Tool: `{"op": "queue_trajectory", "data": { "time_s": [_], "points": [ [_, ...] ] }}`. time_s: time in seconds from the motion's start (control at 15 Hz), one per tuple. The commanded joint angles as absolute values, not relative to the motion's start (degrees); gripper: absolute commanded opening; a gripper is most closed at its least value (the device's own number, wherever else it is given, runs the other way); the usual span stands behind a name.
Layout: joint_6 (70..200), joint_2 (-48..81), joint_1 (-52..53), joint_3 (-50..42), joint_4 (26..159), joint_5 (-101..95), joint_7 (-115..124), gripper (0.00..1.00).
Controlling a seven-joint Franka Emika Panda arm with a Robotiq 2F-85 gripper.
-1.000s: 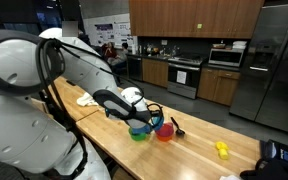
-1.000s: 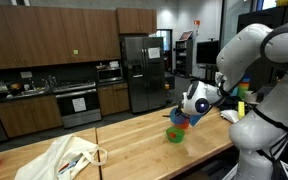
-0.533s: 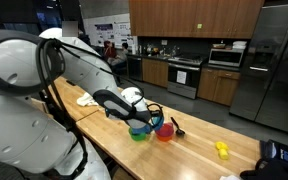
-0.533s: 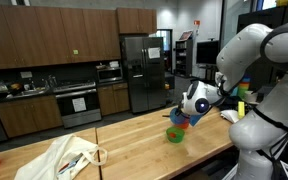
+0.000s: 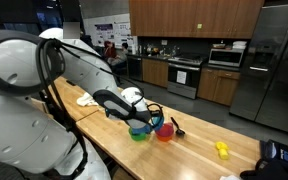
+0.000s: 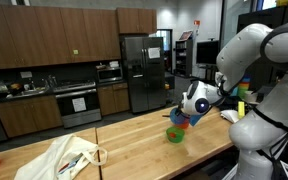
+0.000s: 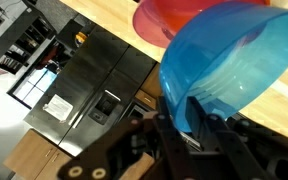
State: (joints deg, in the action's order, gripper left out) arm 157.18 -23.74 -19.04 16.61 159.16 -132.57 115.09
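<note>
- Evidently, in an exterior view the jaws hang low over the tabletop (image 5: 199, 148), close among a green bowl (image 5: 137, 134) and a red bowl (image 5: 165, 131). A dark utensil (image 5: 176, 127) lies just past the red bowl, and a small yellow thing (image 5: 222, 149) sits well apart. The wall posters (image 5: 104, 30) are too small to read.
- In an exterior view from across the room, the blue bowl (image 6: 180, 119) is held tilted, clear of the tabletop and above the green bowl (image 6: 175, 135). A pale cloth bag (image 6: 69, 158) lies far off. Sheets are stuck on the fridge (image 6: 139, 70), but nothing on them is legible.
- In the wrist view the jaws are clenched on the rim of the blue bowl (image 7: 234, 70), with the wall pinched between them. The red bowl (image 7: 174, 15) rests on the wood beyond it. A paper sheet (image 7: 56, 103) on the fridge door carries print too blurred to read, and no brand shows anywhere.
- Judging by this, the step in hand is holding the lifted bowl still. The next move calls for a steady pinch and for clearing the neighbouring rims.
</note>
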Motion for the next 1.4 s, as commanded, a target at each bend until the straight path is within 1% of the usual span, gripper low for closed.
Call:
{"op": "queue_trajectory", "data": {
  "time_s": [0.0, 1.27, 1.33],
  "points": [
    [157.2, -23.7, -19.0, 16.6, 159.2, -132.6, 115.1, 0.27],
    [157.2, -23.7, -19.0, 16.6, 159.2, -132.6, 115.1, 0.27],
    [157.2, -23.7, -19.0, 16.6, 159.2, -132.6, 115.1, 0.52]
  ]
}}
